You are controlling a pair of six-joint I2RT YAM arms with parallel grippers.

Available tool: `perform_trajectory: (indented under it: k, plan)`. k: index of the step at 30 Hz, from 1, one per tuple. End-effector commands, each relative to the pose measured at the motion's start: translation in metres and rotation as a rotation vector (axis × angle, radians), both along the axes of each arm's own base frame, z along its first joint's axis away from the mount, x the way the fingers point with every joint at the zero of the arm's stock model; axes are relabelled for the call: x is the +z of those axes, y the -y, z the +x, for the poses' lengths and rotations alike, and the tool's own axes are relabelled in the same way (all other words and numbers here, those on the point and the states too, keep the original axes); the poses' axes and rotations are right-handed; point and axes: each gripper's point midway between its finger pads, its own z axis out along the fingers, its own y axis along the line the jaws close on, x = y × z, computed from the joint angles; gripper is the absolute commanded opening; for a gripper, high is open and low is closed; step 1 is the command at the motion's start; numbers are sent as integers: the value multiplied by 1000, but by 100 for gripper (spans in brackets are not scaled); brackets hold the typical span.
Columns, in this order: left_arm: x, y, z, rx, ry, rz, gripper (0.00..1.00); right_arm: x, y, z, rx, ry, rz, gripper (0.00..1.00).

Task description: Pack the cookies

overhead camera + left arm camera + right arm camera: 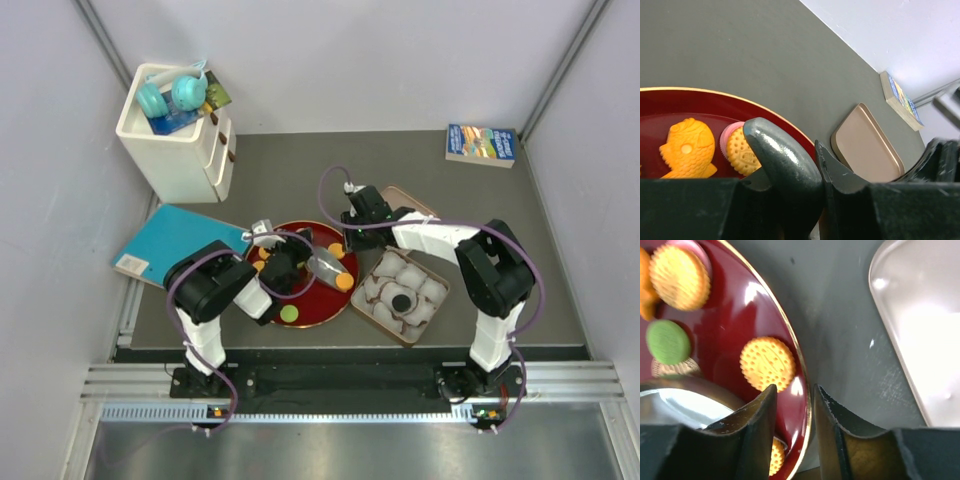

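Several cookies lie on the dark-red plate (330, 305): an orange one (344, 281), a green one (289, 314), and in the right wrist view a round orange one (767, 363) and a green one (668, 341). A fish-shaped orange cookie (687, 148) shows in the left wrist view. One black cookie (401, 301) sits in a paper cup of the tray (437, 318). My left gripper (288, 263) (812, 160) is shut on a shiny metal scoop (782, 157) (326, 265) over the plate. My right gripper (352, 232) (795, 390) is open, its fingers on either side of the plate's gold rim (801, 371).
A tan lid (412, 203) (920, 330) lies just behind the tray, partly under my right arm. A white drawer box (180, 150) with headphones stands at the back left, a blue notebook (170, 240) left of the plate, and a book (480, 143) at the back right.
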Motion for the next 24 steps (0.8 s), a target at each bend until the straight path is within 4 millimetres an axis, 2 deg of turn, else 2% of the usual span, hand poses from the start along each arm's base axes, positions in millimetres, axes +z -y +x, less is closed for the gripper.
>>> perform_trajectory:
  k: [1, 5, 8, 11, 12, 13, 19, 20, 21, 22, 23, 24]
  plan:
    - [62, -6, -4, -15, 181, -131, 0, 64, -13, 18, -15, 118, 70, 37]
    - [69, -20, -3, 16, 190, -162, 0, 79, -14, 20, -18, 140, 82, 38]
    - [77, -32, -2, 46, 205, -197, 0, 92, -7, 26, -53, 175, 69, 38]
    - [90, -41, -1, 62, 228, -215, 0, 112, -5, 29, -69, 212, 77, 38]
    - [99, -42, -2, 54, 245, -222, 0, 117, -4, 29, -72, 220, 82, 38]
    - [105, -43, -1, 56, 254, -225, 0, 130, -4, 29, -73, 241, 97, 39]
    - [145, -23, -2, -43, 268, -200, 0, 169, 9, 15, -85, 291, 147, 39]
    - [164, -20, -2, -58, 298, -212, 0, 173, 10, 11, -88, 299, 157, 38]
    - [159, -15, 0, -75, 262, -186, 0, 176, 13, 9, -93, 306, 164, 39]
    - [164, -9, -1, -104, 259, -186, 0, 175, 18, 3, -96, 304, 164, 39]
    - [178, -5, -1, -124, 272, -192, 0, 187, 22, -1, -102, 327, 181, 38]
    - [174, 1, 1, -145, 241, -169, 0, 190, 25, -5, -104, 330, 183, 38]
